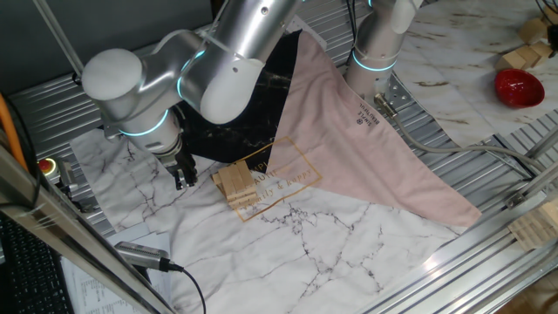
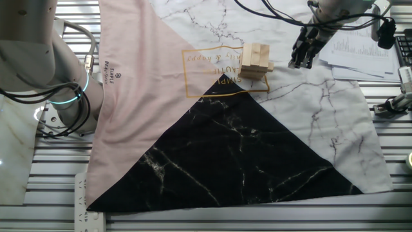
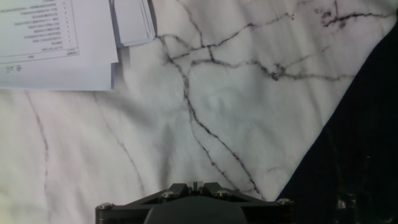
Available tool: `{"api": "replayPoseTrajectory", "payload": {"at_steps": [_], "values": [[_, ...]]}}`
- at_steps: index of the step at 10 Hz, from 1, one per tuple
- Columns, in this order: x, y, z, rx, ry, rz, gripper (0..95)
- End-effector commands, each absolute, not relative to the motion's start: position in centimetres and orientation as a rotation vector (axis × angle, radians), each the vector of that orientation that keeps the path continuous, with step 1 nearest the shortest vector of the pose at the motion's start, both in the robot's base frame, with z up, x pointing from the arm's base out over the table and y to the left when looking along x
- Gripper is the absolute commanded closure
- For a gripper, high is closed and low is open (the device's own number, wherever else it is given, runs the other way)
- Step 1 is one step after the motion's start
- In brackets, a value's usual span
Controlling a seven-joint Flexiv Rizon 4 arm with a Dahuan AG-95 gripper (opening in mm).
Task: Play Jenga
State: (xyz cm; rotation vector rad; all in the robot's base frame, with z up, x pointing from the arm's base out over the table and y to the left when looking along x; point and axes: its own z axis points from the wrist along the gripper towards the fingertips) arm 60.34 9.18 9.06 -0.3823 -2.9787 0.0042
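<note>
The Jenga (image 1: 235, 184) is a small tan tower of crosswise bars standing on the marble-print cloth (image 1: 296, 235). It also shows in the other fixed view (image 2: 253, 60), with one bar poking out at its lower right. My gripper (image 1: 184, 177) hangs just above the cloth, a short way to the left of the tower and apart from it; in the other fixed view the gripper (image 2: 300, 57) is to the tower's right. In the hand view the gripper (image 3: 194, 185) has its jaws together with nothing between them, over white marble print. The tower is out of the hand view.
Pink and black marble parts of the same cloth (image 2: 238, 154) meet behind the tower. Paper sheets (image 3: 56, 37) lie beyond the gripper. A second arm's base (image 1: 375, 52), a red object (image 1: 519, 87), chunky wooden pieces (image 1: 526, 56) and a pale wooden block (image 1: 534, 228) stand around.
</note>
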Motion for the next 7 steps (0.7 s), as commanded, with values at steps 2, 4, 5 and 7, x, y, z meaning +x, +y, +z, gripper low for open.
{"api": "replayPoseTrajectory", "payload": {"at_steps": [2, 4, 5, 7], "values": [[59.6, 10.0, 9.3, -0.385, -2.982, 0.007, 95.0], [58.9, 10.8, 9.3, -0.384, -2.980, 0.003, 95.0], [58.5, 11.2, 9.1, -0.385, -2.983, 0.008, 95.0], [58.0, 11.1, 8.8, -0.382, -2.994, 0.010, 95.0]]}}
